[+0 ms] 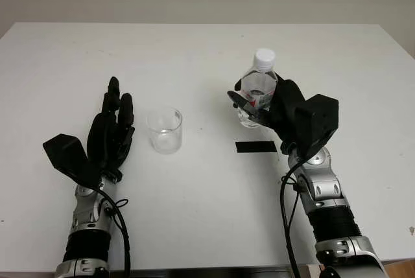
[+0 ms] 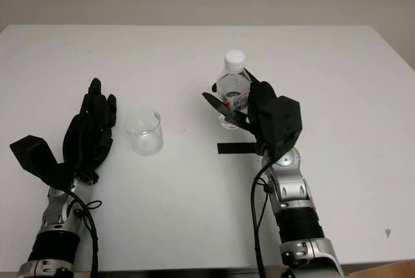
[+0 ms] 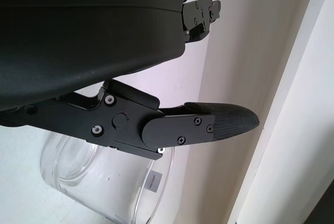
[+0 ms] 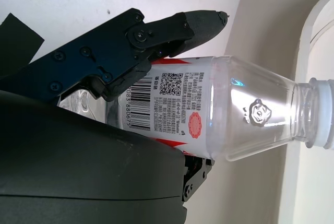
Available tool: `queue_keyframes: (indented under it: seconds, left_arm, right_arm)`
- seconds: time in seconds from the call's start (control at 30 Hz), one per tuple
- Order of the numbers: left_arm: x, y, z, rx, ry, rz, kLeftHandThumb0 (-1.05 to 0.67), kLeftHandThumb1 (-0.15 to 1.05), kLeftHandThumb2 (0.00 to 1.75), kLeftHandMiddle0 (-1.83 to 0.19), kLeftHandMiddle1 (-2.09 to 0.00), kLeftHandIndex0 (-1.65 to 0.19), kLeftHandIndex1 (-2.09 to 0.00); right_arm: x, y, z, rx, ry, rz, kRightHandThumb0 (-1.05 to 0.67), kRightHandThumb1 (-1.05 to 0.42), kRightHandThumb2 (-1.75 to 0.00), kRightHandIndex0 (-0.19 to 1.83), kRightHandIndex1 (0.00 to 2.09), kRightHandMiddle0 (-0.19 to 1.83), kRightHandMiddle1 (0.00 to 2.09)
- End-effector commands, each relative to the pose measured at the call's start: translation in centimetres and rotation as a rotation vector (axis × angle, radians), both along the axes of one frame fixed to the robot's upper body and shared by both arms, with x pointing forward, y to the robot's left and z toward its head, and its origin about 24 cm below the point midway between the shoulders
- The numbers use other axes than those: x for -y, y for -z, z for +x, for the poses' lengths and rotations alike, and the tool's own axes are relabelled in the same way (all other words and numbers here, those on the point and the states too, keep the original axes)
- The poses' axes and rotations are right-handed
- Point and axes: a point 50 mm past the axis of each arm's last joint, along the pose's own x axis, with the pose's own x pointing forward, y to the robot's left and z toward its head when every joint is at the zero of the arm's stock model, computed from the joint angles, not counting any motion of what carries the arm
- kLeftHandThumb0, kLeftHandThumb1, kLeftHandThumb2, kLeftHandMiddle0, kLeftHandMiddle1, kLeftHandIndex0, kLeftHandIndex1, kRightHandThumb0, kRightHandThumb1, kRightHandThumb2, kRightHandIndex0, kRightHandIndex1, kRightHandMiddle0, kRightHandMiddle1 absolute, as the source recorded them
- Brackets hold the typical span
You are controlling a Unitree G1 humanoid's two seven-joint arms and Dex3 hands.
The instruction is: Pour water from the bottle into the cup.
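Water bottle (image 1: 259, 90), clear plastic with a white cap (image 1: 264, 58) still on, is held upright at the white table (image 1: 194, 213), over on the right side. The right hand (image 1: 267, 111) is wrapped around its lower part, with black fingers (image 4: 156, 33) pressed on the red and white label (image 4: 172, 101). The bottle's bottom looks like it is on the table or just off it; I cannot tell which. A strip of black tape (image 1: 255, 147) lies on the table just in front of the bottle. The glass cup (image 1: 164, 130) is see-through and stands upright near the middle of the table, to the left of the bottle and apart from it. The left hand (image 1: 111, 132) is just beside the cup on its left, open and holding nothing.
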Motion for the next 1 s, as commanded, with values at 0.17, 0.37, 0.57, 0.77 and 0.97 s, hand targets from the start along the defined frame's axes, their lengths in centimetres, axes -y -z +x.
queue_keyframes:
  seconds: [0.17, 0.37, 0.57, 0.77, 0.97]
  left_arm:
    - [-0.1, 0.9, -0.6, -0.035, -0.012, -0.01, -0.72, 1.05, 0.44, 0.15, -0.06, 0.17, -0.05]
    - [-0.3, 0.9, -0.7, -0.036, -0.014, -0.004, -0.71, 1.05, 0.45, 0.16, -0.05, 0.17, -0.05]
    - [-0.4, 0.8, -0.8, -0.037, -0.015, 0.002, -0.71, 1.05, 0.45, 0.16, -0.05, 0.18, -0.05]
    - [-0.4, 0.8, -0.9, -0.041, -0.013, -0.004, -0.71, 1.05, 0.45, 0.16, -0.05, 0.17, -0.05]
    - [-0.4, 0.8, -0.9, -0.047, -0.017, -0.002, -0.72, 1.05, 0.44, 0.15, -0.06, 0.16, -0.06]
  right_arm:
    - [0.1, -0.3, -0.1, -0.034, 0.025, 0.001, -0.39, -1.05, -0.42, 1.32, 2.09, 0.97, 2.09]
    - [0.2, 0.9, -0.1, -0.118, 0.039, 0.026, -0.4, -1.05, -0.43, 1.39, 2.09, 1.04, 2.09]
    - [0.3, 1.5, -0.6, -0.158, 0.044, 0.029, -0.41, -1.05, -0.41, 1.41, 2.09, 1.05, 2.09]
    - [0.3, 2.1, -1.5, -0.165, 0.039, 0.038, -0.4, -1.05, -0.42, 1.42, 2.09, 1.07, 2.09]
    - [0.2, 3.0, -2.1, -0.189, 0.054, 0.041, -0.41, -1.05, -0.42, 1.43, 2.09, 1.09, 2.09]
